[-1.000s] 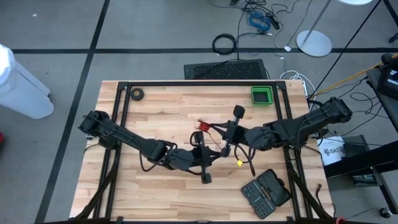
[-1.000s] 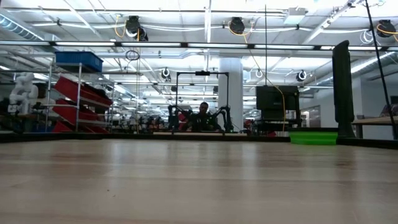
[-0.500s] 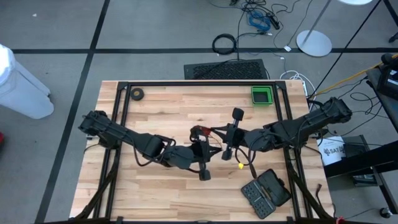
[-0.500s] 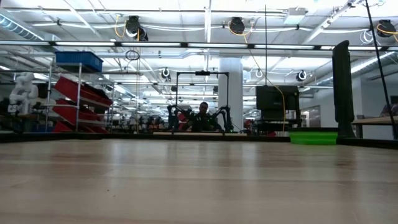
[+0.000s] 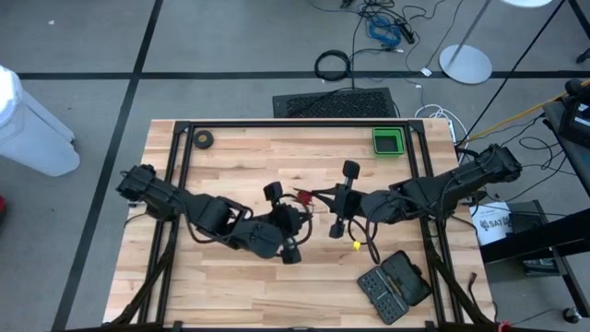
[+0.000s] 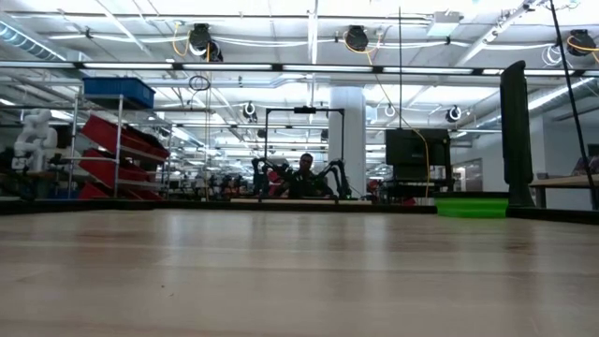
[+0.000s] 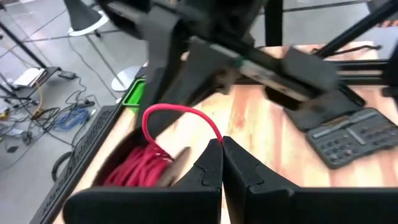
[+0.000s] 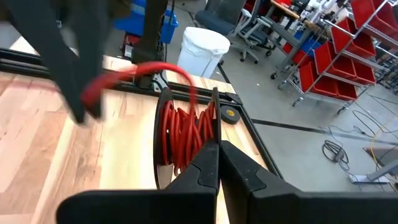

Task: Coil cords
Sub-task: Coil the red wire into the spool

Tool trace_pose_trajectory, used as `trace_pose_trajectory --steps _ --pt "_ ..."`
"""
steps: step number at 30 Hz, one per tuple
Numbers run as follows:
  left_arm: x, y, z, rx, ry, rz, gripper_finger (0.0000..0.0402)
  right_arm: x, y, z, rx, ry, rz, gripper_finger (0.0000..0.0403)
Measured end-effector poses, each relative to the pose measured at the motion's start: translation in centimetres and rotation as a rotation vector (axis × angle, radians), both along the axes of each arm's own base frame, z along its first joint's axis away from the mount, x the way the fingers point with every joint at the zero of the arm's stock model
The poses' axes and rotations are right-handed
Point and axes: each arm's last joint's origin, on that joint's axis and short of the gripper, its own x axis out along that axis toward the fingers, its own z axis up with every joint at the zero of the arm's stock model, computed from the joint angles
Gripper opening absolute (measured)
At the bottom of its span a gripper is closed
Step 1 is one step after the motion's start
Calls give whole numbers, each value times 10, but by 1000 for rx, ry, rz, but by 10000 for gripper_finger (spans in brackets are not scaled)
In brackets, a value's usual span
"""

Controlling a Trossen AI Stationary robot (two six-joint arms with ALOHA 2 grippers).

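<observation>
The red cord (image 8: 183,134) is wound in several turns on a small black reel (image 8: 163,140), held in the air above the middle of the table. A free stretch of cord (image 7: 177,112) arcs from the reel to my left gripper (image 7: 222,142), which is shut on it. My right gripper (image 8: 217,144) is shut on the reel. In the high view the red cord (image 5: 300,196) shows between my left gripper (image 5: 300,212), coming from the left, and my right gripper (image 5: 315,195), coming from the right. The low view shows neither gripper nor cord. My left gripper pinches the thin red cord (image 7: 218,137) between its two fingertips, a single strand. The fingers come from the table's left side, slanting a little downward. From the tips the cord bends over in a slack arc back to the reel, clear of the table. My right gripper pinches the rim of the reel's near flange (image 8: 214,121) between its two fingers. The fingers come almost level from the table's right side. The reel stands on edge with its red turns (image 8: 186,140) beyond the fingertips, lifted clear of the table.
A green tray (image 5: 388,140) stands at the far right of the table and a small black ring roll (image 5: 203,139) at the far left. An open black tool case (image 5: 396,286) lies near the front right, a small yellow piece (image 5: 356,244) beside it.
My left gripper, still shut on the cord, has risen and drawn back toward the table's left, tipping its fingers up from steep toward more level. The cord's free stretch has gone with it. My right gripper has kept the reel in place.
</observation>
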Motion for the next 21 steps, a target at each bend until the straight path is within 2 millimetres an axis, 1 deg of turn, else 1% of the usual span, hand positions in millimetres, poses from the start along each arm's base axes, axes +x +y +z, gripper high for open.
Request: trace_pose_trajectory --steps 5,10,13,16,21 --pt "-11 -12 3 10 40 -22 1 -1 0 -2 -9 23 0 0" --pt "-27 -18 1 30 93 57 1 -4 -2 -3 -5 47 -4 0" --pt "-35 -19 -4 44 119 125 1 -9 -3 1 18 41 15 0" --pt "-41 -15 -8 43 143 185 1 -15 -3 5 81 33 62 0" --pt "-44 -13 -10 51 147 237 1 -18 -2 8 157 33 149 0"
